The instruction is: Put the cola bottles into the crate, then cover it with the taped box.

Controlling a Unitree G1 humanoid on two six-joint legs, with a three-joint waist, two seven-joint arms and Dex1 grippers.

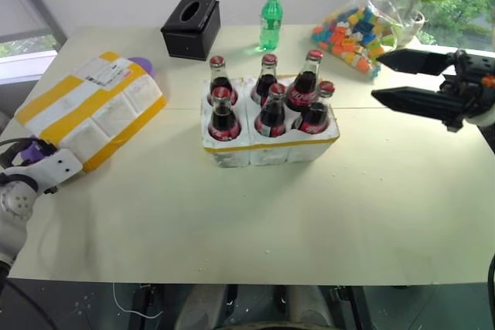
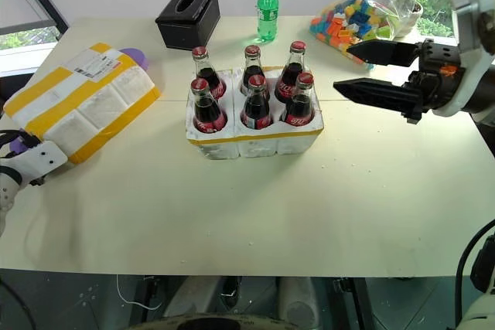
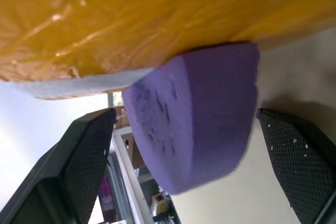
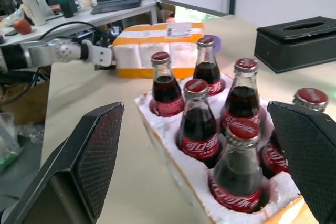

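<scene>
All six cola bottles (image 1: 269, 98) stand upright in the crate (image 1: 267, 144), mid-bench, so loading looks done; the cover step is what's left. The taped box (image 1: 93, 106) lies flat, well to the left of the crate, long axis running diagonally from its near-left corner up toward the far right, label end farthest from the robot. A purple foam piece (image 3: 199, 119) pokes out from under the box's near-left corner; another bit of purple shows at the far end.

Left gripper (image 3: 194, 161) sits right at that near-left corner of the box, fingers spread apart, nothing clamped, the purple piece between them in the left wrist view. Right gripper (image 2: 371, 71) hovers just right of the crate, jaws wide apart, empty, pointing toward the bottles. The left arm is far nearer the box; the right has the whole crate between it and the box.

Behind the crate: black tissue box (image 1: 192, 27), green bottle (image 1: 270, 21), bag of coloured blocks (image 1: 363, 25).
</scene>
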